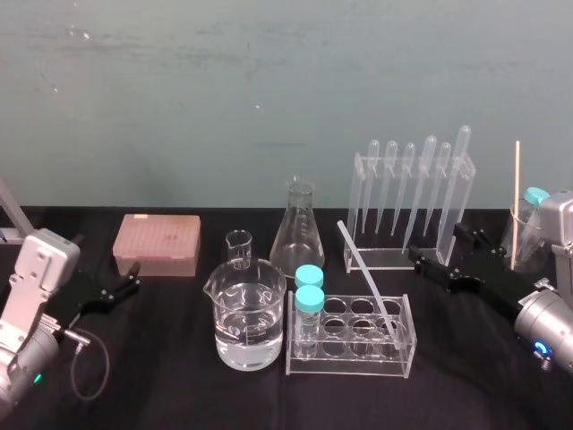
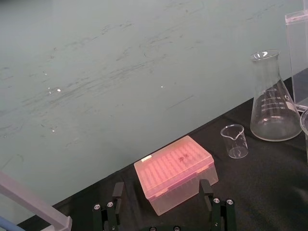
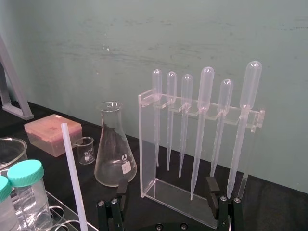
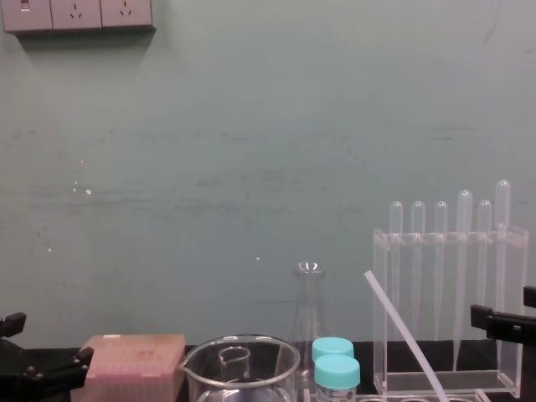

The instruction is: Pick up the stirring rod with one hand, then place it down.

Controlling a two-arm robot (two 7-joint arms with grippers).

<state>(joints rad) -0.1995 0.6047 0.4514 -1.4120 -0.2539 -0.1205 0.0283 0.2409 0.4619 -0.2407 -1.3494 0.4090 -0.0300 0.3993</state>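
Right gripper (image 1: 439,245): we see it low over the table, to the right of the tube rack (image 1: 349,358) and a little behind it, not touching it. Its two fingers are spread wide with nothing between them.
Left gripper (image 1: 132,278): it sits well to the left of the tube rack and is also low. We note the fingers parted and empty.
Table (image 1: 179,394): it is covered in black cloth, and the tube rack stands on it near the middle front.
Pipette stand (image 1: 360,215): this clear frame is behind the right half of the tube rack. Six bulb-topped pipettes (image 3: 206,91) hang in it, tips down.
Large beaker (image 1: 246,322): it is just beside the tube rack's left end and partly filled with clear liquid. We cannot tell whether the two touch.
Flask (image 1: 298,235): this conical, clear flask is behind the tube rack's left end.
Tip box (image 1: 157,244): it is pink, well apart to the left of the tube rack and further back.
Stirring rod (image 1: 367,280): it leans in the tube rack, with its lower end down in a front hole at the right end. Its upper end slopes up, back and to the left past the rack's rear edge. Neither gripper touches it.
Capped tubes (image 1: 310,300): we count two, with teal caps, upright in the tube rack's leftmost holes.
Small beaker (image 1: 238,248): it is empty, behind and to the left of the tube rack.
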